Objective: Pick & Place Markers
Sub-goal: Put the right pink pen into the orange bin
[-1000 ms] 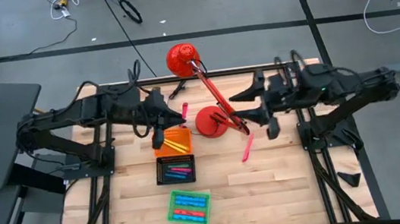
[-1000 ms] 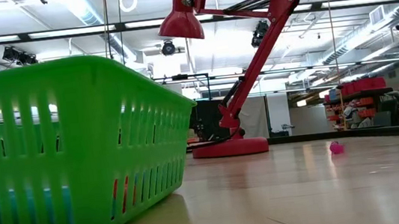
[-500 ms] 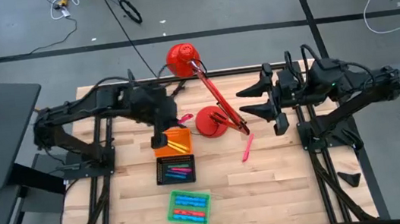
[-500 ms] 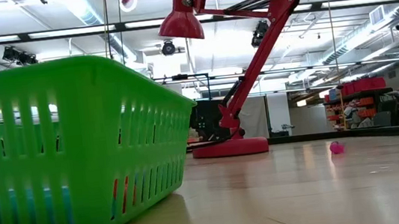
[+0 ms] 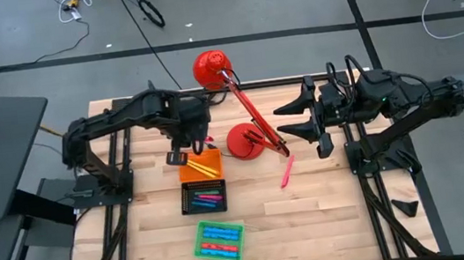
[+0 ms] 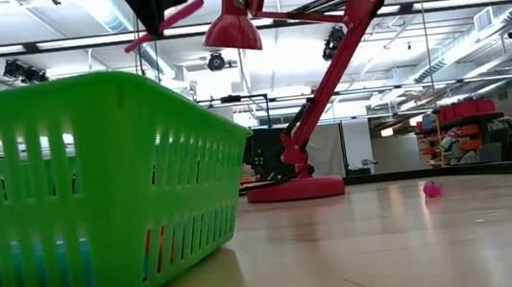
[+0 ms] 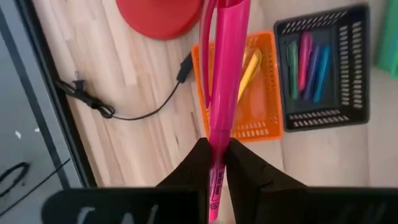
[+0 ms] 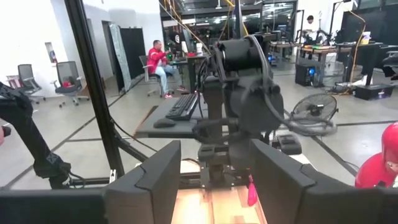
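My left gripper (image 5: 191, 144) hangs over the orange tray (image 5: 207, 164), shut on a pink marker (image 7: 225, 74). In the low view that gripper (image 6: 159, 10) and marker (image 6: 165, 23) show at the top edge. Two yellow markers lie in the orange tray (image 7: 264, 118). The black tray (image 5: 204, 196) holds green, pink and blue markers, and the green tray (image 5: 220, 241) holds blue and red ones. Another pink marker (image 5: 287, 172) lies flat on the table. My right gripper (image 5: 282, 121) waits open beside the lamp base. My left gripper pinches the pink marker's barrel (image 7: 214, 149) between its two fingers, toward the printed end. The fingers come from above. The marker is lifted clear and sits slanted, its longer part sticking out ahead of the fingers over the orange tray.
A red desk lamp stands mid-table: base (image 5: 244, 142), slanted arm (image 5: 252, 114) and shade (image 5: 211, 66) near the far edge. Its black cord (image 7: 124, 106) trails over the wood. The green tray (image 6: 87, 192) fills the low view's left. Bare wood lies near the right arm.
My left gripper has kept hold of the pink marker, swung a little to the left over the orange tray and come down, so gripper and marker now show at the top of the low view.
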